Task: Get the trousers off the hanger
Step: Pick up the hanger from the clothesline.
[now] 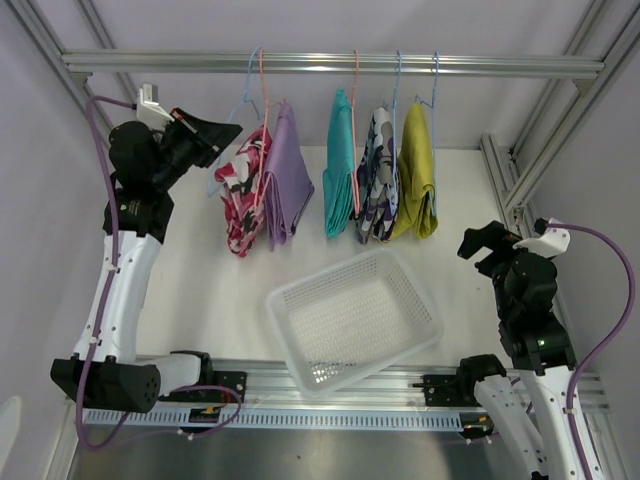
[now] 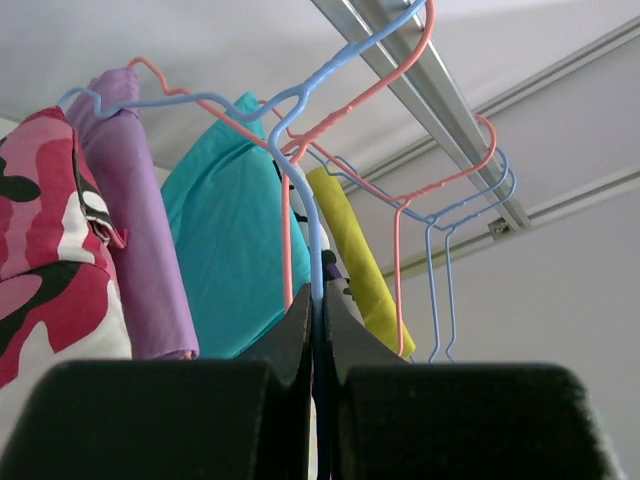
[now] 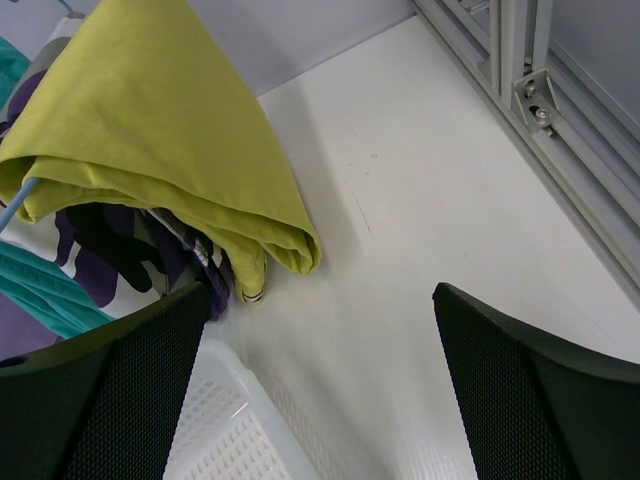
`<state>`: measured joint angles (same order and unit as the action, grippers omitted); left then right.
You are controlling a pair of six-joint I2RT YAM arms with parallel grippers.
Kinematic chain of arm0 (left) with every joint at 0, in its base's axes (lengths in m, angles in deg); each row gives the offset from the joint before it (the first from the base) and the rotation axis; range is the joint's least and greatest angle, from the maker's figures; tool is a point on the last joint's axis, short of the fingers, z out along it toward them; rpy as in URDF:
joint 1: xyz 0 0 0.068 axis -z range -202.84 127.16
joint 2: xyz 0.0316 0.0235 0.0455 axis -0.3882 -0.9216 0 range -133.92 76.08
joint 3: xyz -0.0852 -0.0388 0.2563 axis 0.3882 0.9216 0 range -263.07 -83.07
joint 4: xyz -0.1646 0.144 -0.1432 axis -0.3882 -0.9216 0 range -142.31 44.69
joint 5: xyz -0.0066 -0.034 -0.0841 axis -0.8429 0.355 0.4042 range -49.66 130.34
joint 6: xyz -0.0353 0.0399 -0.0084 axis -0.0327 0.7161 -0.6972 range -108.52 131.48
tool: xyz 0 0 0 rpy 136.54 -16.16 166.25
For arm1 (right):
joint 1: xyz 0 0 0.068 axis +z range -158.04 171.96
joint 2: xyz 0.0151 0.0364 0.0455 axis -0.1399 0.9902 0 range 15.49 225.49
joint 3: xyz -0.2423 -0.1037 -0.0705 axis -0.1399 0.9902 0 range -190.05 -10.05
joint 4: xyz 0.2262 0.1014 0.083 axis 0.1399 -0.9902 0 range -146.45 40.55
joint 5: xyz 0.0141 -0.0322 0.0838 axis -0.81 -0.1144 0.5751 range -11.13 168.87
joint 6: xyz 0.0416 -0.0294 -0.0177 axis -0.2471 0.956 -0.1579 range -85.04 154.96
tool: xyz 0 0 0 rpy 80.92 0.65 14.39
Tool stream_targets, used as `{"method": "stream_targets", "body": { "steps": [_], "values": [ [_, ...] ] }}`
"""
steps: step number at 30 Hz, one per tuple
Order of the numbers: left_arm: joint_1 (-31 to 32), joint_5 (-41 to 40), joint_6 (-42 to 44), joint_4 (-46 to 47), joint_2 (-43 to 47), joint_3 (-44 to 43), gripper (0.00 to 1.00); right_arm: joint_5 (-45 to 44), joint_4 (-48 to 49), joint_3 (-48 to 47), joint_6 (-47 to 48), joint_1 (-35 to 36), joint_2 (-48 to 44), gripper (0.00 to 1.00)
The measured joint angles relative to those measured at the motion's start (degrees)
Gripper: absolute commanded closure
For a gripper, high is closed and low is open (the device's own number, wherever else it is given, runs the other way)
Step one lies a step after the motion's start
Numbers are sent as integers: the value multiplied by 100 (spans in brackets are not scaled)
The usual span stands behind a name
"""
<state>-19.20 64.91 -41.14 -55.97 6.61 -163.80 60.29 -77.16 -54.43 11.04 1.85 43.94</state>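
Five pairs of shorts hang on wire hangers from the rail (image 1: 330, 64): red-and-white (image 1: 243, 190), lilac (image 1: 285, 180), teal (image 1: 338, 165), purple camouflage (image 1: 377, 185) and mustard (image 1: 416, 170). My left gripper (image 1: 225, 132) is raised beside the red-and-white pair. In the left wrist view it (image 2: 318, 295) is shut on the wire of the blue hanger (image 2: 316, 240) that carries that pair (image 2: 50, 260). My right gripper (image 1: 480, 240) is open and empty, low on the right. In the right wrist view it (image 3: 320, 292) sits just right of the mustard shorts (image 3: 150, 120).
A white perforated basket (image 1: 283, 333) lies on the table below the shorts, its corner in the right wrist view (image 3: 230, 430). Aluminium frame posts (image 1: 505, 175) stand at the right; a rail runs along the near edge.
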Motion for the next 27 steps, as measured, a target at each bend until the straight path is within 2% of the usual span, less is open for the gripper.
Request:
{"method": "stream_targets", "body": {
  "steps": [18, 27],
  "values": [
    [7, -835, -70, -688, -4, -678, 99, -42, -94, 0, 0, 2, -2, 1],
    [35, -1587, 295, -1325, 916, -684, 100, 48, -98, -7, 24, 2, 9, 1]
  ]
}}
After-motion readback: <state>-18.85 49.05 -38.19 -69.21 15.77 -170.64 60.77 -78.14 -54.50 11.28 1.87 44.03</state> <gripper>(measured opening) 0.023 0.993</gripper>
